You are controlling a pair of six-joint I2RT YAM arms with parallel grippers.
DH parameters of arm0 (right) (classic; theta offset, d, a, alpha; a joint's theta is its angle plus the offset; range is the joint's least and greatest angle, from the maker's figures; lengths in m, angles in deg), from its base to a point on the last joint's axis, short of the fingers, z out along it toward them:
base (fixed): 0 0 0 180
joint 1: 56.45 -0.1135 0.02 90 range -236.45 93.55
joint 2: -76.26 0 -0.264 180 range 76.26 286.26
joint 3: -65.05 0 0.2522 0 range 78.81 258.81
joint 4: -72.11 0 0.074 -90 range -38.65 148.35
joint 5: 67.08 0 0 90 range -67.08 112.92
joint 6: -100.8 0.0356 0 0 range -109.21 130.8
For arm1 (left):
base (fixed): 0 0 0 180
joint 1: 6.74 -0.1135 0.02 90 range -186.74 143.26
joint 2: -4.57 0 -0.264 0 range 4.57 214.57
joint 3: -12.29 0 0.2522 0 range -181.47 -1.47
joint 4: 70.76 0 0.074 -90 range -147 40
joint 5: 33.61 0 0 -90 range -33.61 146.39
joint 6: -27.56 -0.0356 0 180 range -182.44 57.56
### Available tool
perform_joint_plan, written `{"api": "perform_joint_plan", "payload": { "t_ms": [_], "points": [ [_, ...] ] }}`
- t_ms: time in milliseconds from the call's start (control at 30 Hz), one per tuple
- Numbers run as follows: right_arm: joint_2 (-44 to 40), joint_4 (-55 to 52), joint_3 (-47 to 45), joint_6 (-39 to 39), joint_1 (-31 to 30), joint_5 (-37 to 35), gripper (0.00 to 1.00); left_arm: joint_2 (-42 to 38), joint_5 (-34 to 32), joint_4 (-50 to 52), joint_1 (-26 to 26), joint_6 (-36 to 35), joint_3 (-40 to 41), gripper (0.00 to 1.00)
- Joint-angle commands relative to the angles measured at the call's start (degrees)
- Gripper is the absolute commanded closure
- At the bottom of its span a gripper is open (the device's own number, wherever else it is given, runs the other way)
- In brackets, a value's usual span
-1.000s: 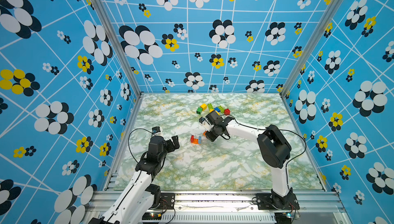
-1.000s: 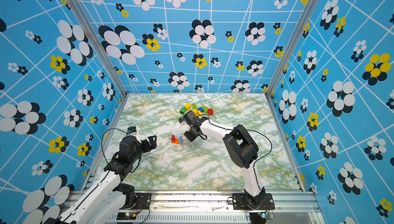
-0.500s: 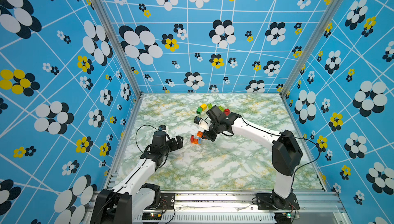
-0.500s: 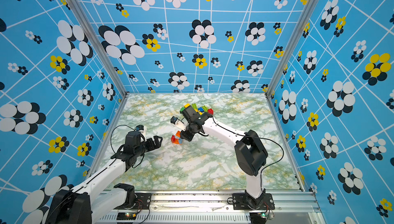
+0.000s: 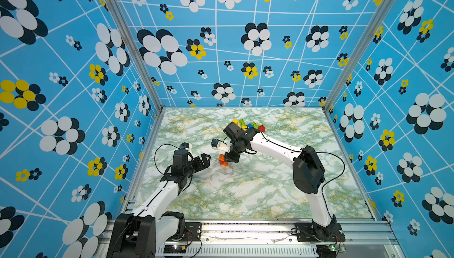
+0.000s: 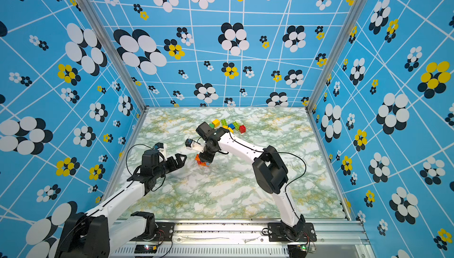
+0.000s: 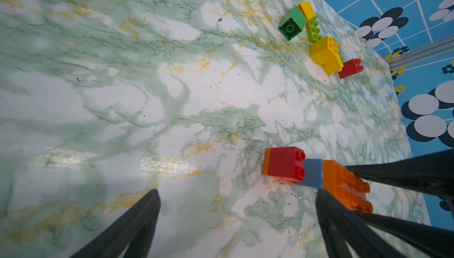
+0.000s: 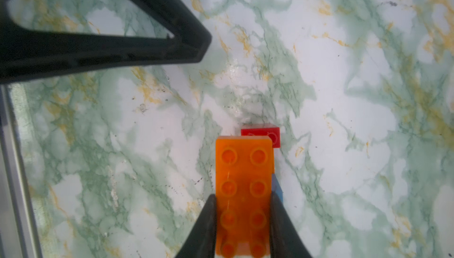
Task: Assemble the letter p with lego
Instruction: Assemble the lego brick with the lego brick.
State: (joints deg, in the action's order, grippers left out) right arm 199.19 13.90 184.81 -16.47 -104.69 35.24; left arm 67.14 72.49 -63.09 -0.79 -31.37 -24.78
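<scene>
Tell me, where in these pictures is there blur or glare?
Left wrist view: the table is smeared on one side, with a glare patch near the red brick. Right wrist view: the orange brick is slightly soft and overexposed. Both top views: sharp, evenly lit, walls bent by the wide lens.

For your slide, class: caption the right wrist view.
Right gripper clamps a long orange brick above red and blue bricks.
</scene>
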Motion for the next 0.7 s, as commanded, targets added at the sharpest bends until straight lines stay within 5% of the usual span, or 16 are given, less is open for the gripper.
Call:
{"api": "perform_joint_plan", "payload": {
  "t_ms": [0, 667],
  "points": [
    [1.3, -4.6, 3.2, -1.2, -0.2, -2.9, 0.85, -0.5, 0.9, -0.9, -0.6, 0.6, 0.5, 0.00],
    [9.4, -9.9, 11.0, -0.9, -1.2, -5.9, 0.84, -0.5, 0.9, -0.9, -0.8, 0.7, 0.5, 0.00]
  ]
}}
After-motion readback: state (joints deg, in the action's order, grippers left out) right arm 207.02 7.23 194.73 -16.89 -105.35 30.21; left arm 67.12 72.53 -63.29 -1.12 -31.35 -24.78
